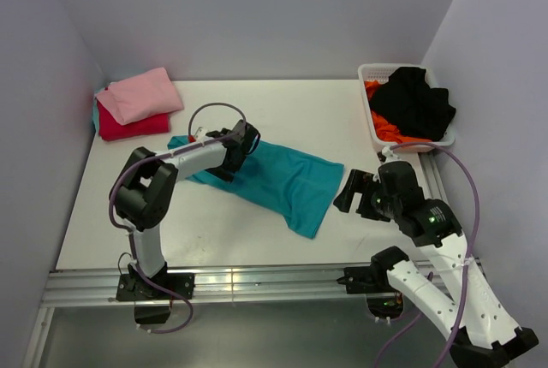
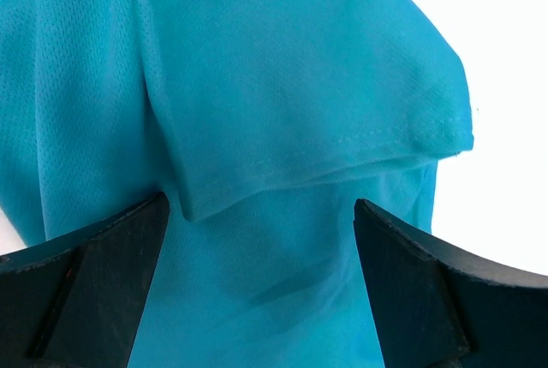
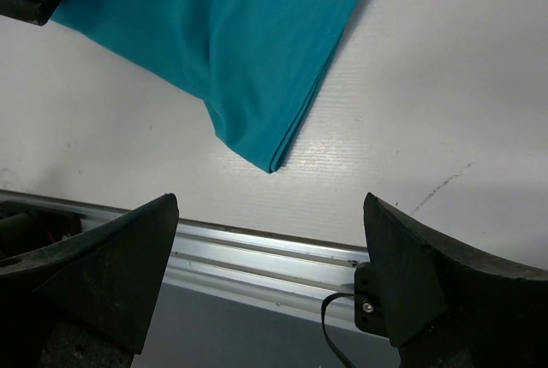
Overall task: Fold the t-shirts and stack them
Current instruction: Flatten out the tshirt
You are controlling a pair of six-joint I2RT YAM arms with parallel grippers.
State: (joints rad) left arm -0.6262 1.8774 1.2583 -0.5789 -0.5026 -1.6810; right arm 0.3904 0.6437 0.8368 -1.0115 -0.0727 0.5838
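A teal t-shirt lies folded lengthwise across the middle of the white table. My left gripper hovers open over its left end; in the left wrist view a sleeve lies between the spread fingers, nothing gripped. My right gripper is open and empty just right of the shirt's right end; the right wrist view shows the folded corner ahead. A pink shirt lies folded on a red one at the back left. Black and orange shirts fill the basket.
The white lattice basket stands at the back right corner. A metal rail runs along the near table edge, also seen in the right wrist view. Grey walls close in the left, back and right sides.
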